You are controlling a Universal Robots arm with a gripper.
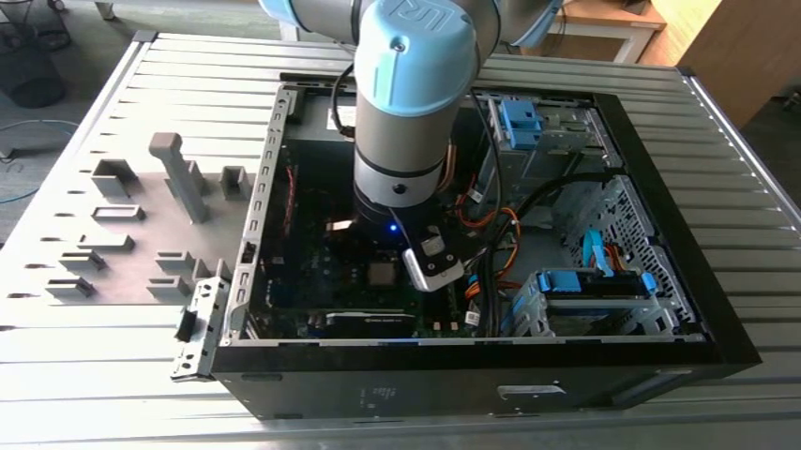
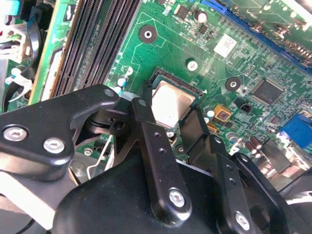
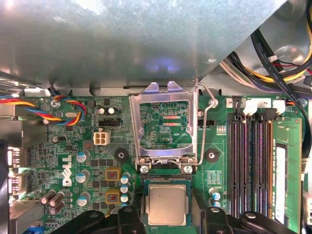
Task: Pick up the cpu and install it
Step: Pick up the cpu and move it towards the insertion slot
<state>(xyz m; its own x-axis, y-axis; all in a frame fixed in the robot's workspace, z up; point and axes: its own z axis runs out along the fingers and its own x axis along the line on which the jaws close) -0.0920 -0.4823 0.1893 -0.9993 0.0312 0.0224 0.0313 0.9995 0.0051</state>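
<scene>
Seating stage, by my reading: cpu [image 3: 167, 204] lies flat and square in its socket on the motherboard [image 2: 161, 44], silver top up, level with the socket rim as far as I can judge. Gripper [image 2: 167, 113] hangs directly over it. Fingers [image 2: 146, 141] are spread, one to each side of the chip; in the first wrist view no clear gap shows between either finger and the chip edge, so they are holding it. Load plate [image 3: 161, 92] stands flipped open beside the socket, its wire lever [image 3: 207, 97] raised. The plate doesn't clamp the chip yet, so the install looks part done. Any move from here calls for a straight vertical path with no sideways drag, since the chip sits on delicate contacts. Containers: open computer case [image 1: 476, 375] on the slatted tabletop [image 1: 188, 66] holds the board, bundled cables, and blue drive caddies [image 1: 588, 281] toward the exterior view's right; arm [image 1: 407, 103] reaches down into its middle. Memory slots [image 3: 248, 165] run alongside the socket, one apparently carrying a module. Grey fixture plate [image 1: 75, 216] outside the case, on the exterior view's left, carries several grey holders; whether anything sits in them I cannot tell.
</scene>
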